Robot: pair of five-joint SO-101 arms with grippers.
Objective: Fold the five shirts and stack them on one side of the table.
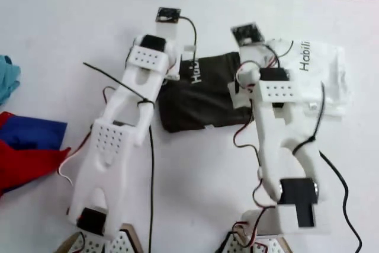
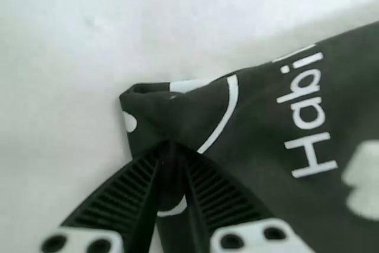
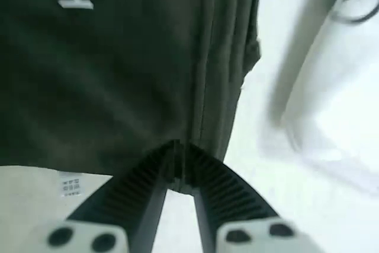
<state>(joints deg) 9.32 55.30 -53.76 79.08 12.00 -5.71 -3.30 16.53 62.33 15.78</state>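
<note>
The black shirt (image 1: 201, 99) lies lengthwise beside the white shirt (image 1: 320, 69). We see our right gripper (image 3: 177, 152) clamped on its end nearest that shirt, our left gripper (image 2: 172, 146) pinching the farther corner.

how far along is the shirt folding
Possibly done: the white shirt lies flat on the right. In hand: left gripper and right gripper each pinch an edge of the black shirt. To do: red shirt, blue shirt and light blue shirt lie bunched on the left.
</note>
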